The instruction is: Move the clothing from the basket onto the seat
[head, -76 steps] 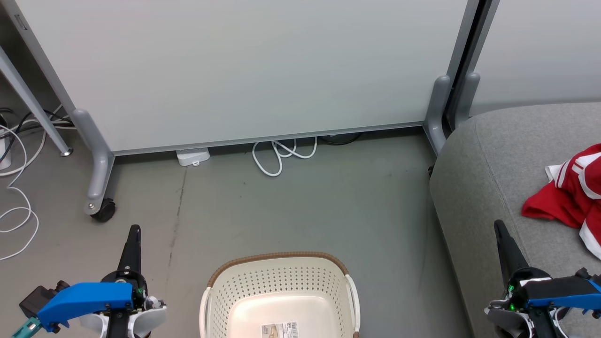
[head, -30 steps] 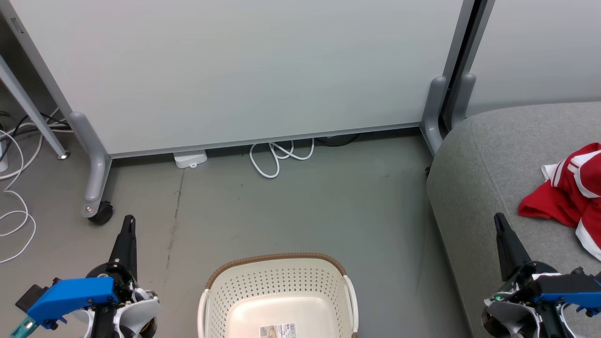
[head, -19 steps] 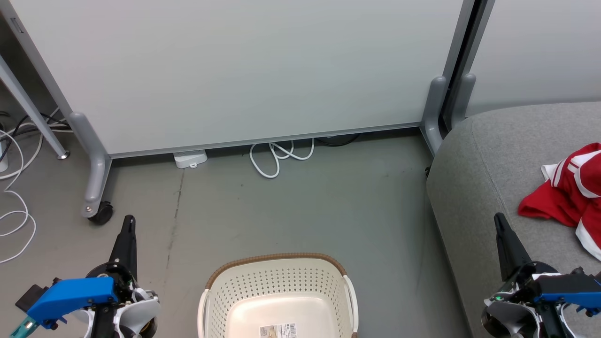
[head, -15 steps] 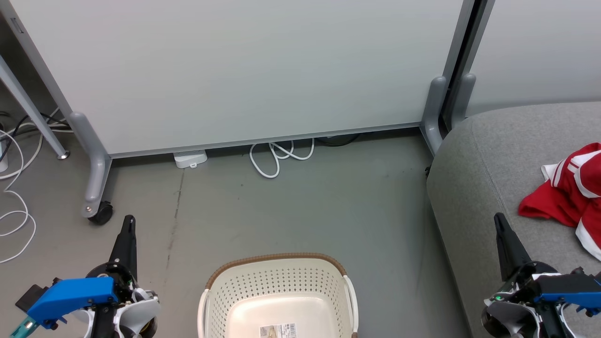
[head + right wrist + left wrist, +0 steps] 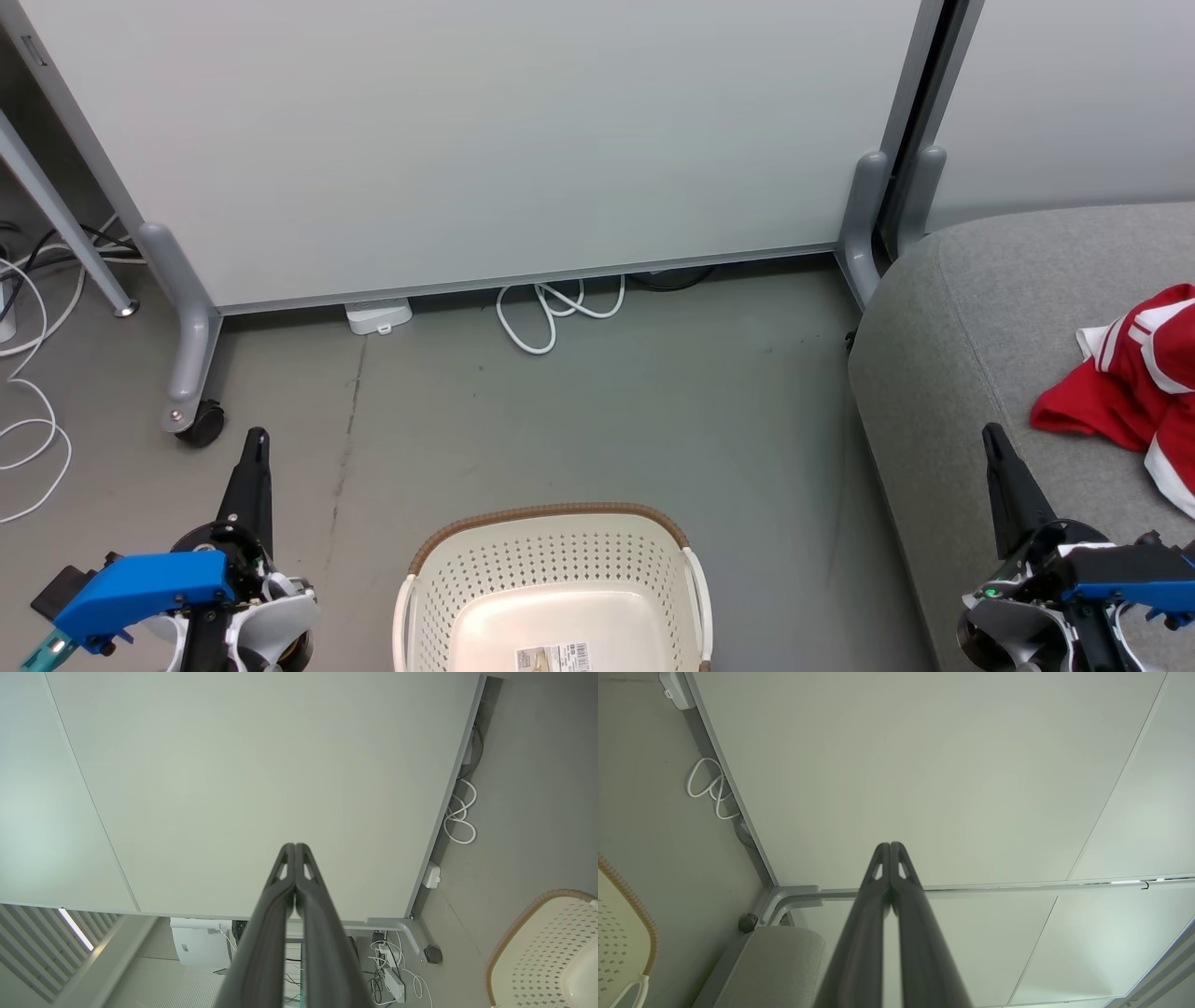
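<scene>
The cream basket [image 5: 555, 583] with its brown rim stands on the floor at the bottom centre; only a paper label lies on its bottom. Red clothing [image 5: 1134, 387] with white trim lies on the grey seat [image 5: 971, 308] at the right edge. My left gripper [image 5: 255, 441] is at the lower left, shut and holding nothing, fingers pointing up beside the basket. My right gripper [image 5: 991, 434] is at the lower right over the seat's front part, shut and holding nothing. In the wrist views both finger pairs [image 5: 890, 845] [image 5: 295, 845] are pressed together, and the basket's edge [image 5: 546, 947] shows.
A pale partition panel [image 5: 485, 131] on grey wheeled feet [image 5: 191, 411] stands across the back. White cable loops [image 5: 555, 313] and a small white box [image 5: 378, 315] lie at its base. More cables [image 5: 28, 411] trail on the floor at far left.
Since the earliest frame the head camera has shifted slightly, so the whole scene sits a little to the left. Over the last second nothing has moved.
</scene>
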You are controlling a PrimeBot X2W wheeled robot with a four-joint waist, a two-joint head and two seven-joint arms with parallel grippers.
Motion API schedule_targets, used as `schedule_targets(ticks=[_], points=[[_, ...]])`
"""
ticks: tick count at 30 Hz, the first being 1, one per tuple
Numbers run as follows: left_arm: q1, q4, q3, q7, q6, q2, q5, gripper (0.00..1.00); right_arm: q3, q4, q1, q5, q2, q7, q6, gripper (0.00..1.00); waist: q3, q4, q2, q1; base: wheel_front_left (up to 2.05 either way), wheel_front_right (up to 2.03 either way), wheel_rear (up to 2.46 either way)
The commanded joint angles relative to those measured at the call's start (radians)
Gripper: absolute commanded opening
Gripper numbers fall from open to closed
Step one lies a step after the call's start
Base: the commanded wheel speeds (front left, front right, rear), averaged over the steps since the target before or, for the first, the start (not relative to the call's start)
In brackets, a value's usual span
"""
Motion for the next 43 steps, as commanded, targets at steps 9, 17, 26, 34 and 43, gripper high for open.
schedule_targets(ticks=[9, 17, 26, 34, 43], points=[[-0.012, -0.004, 0.003, 0.004, 0.003, -0.001, -0.002, 0.0, 0.001, -0.003, -0.012, 0.002, -0.005, 0.005, 0.0, 0.0, 0.0, 0.0, 0.0, 0.0, 0.0, 0.0, 0.0], [-0.012, -0.004, 0.003, 0.004, 0.003, -0.001, -0.002, 0.0, 0.001, -0.003, -0.012, 0.002, -0.005, 0.005, 0.0, 0.0, 0.0, 0.0, 0.0, 0.0, 0.0, 0.0, 0.0], [-0.012, -0.004, 0.003, 0.004, 0.003, -0.001, -0.002, 0.0, 0.001, -0.003, -0.012, 0.002, -0.005, 0.005, 0.0, 0.0, 0.0, 0.0, 0.0, 0.0, 0.0, 0.0, 0.0], [-0.012, -0.004, 0.003, 0.004, 0.003, -0.001, -0.002, 0.0, 0.001, -0.003, -0.012, 0.002, -0.005, 0.005, 0.0, 0.0, 0.0, 0.0, 0.0, 0.0, 0.0, 0.0, 0.0], [-0.012, -0.004, 0.003, 0.004, 0.003, -0.001, -0.002, 0.0, 0.001, -0.003, -0.011, 0.002, -0.005, 0.005, 0.0, 0.0, 0.0, 0.0, 0.0, 0.0, 0.0, 0.0, 0.0]])
